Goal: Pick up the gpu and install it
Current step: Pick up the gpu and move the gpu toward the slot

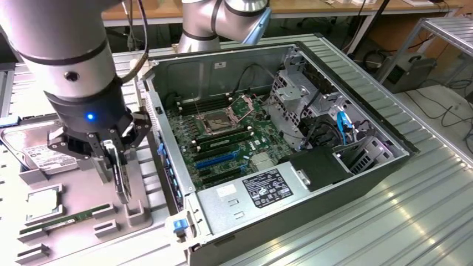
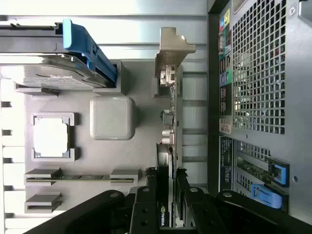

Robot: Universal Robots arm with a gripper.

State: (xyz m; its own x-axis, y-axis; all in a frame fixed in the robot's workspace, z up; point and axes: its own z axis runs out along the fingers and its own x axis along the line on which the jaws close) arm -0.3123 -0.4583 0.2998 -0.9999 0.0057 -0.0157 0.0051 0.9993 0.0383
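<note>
The gpu (image 1: 122, 185) stands on its edge over the grey parts tray (image 1: 81, 183), at the exterior view's left, just outside the open computer case (image 1: 281, 138). In the wrist view the gpu (image 2: 168, 131) runs edge-on, a thin green board with its silver bracket (image 2: 173, 48) at the far end. My gripper (image 1: 112, 166) comes down from above and is shut on the gpu, one black finger (image 2: 145, 209) pressed against each side near the fan. The card's lower edge is clear above the tray's holder (image 1: 133, 209). The motherboard's expansion slots (image 1: 214, 160) lie inside the case.
The tray also carries a hard drive (image 1: 44, 152), a CPU (image 1: 44, 202) and a RAM stick (image 1: 66, 219). The case's perforated rear wall (image 2: 258, 97) stands close beside the card. A second arm's base (image 1: 214, 22) rises behind the case.
</note>
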